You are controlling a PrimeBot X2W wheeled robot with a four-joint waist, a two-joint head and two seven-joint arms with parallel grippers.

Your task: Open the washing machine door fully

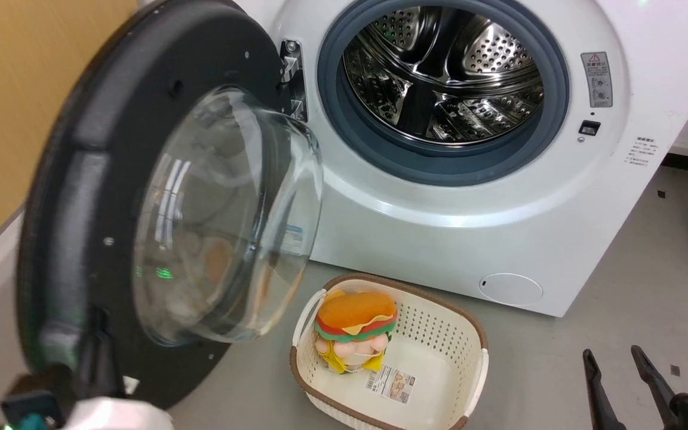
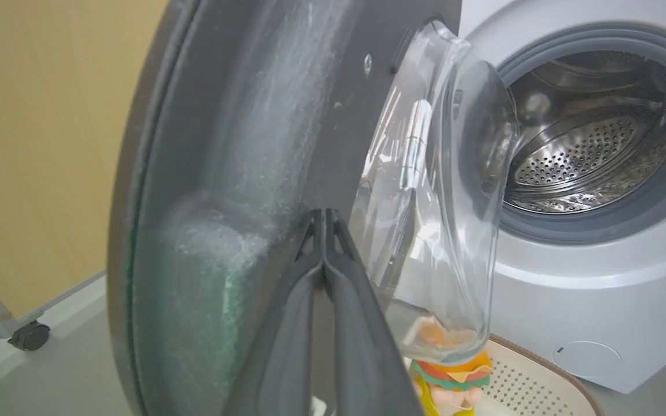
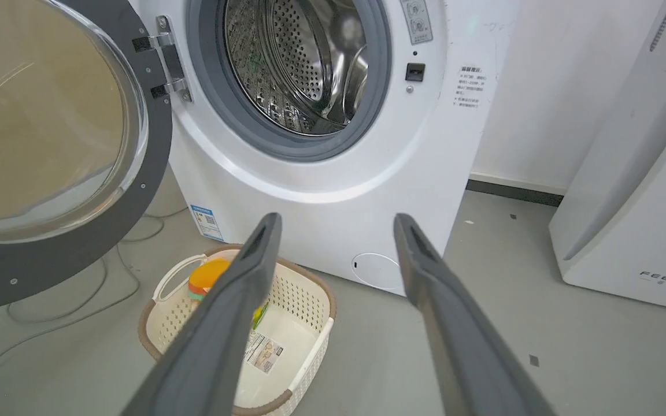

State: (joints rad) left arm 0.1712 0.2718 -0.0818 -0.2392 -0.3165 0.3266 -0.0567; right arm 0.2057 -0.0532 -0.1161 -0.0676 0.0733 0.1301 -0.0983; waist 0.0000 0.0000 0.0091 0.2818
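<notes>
The washing machine (image 1: 439,239) is a white front-loader with a grey gasket and a bare steel drum (image 1: 439,71). Its door (image 1: 81,179), a black disc with a bulging glass bowl (image 1: 230,209), stands swung out to the left on its hinge (image 1: 292,77). My left gripper (image 1: 100,334) is shut, and its joined fingertips rest against the door's inner black face (image 2: 223,173) beside the bowl, near the low outer rim. In the left wrist view the left gripper (image 2: 324,215) shows nothing between its fingers. My right gripper (image 1: 611,352) hangs open over the floor at the lower right, away from the machine (image 3: 339,173).
A cream basket (image 1: 481,352) holding a burger-shaped toy (image 1: 356,325) sits on the grey floor in front of the machine. A white FEELBIRD appliance (image 3: 628,202) stands to the right. A yellow wall (image 1: 21,89) and a castor (image 2: 29,335) lie left of the door, and floor cables below it.
</notes>
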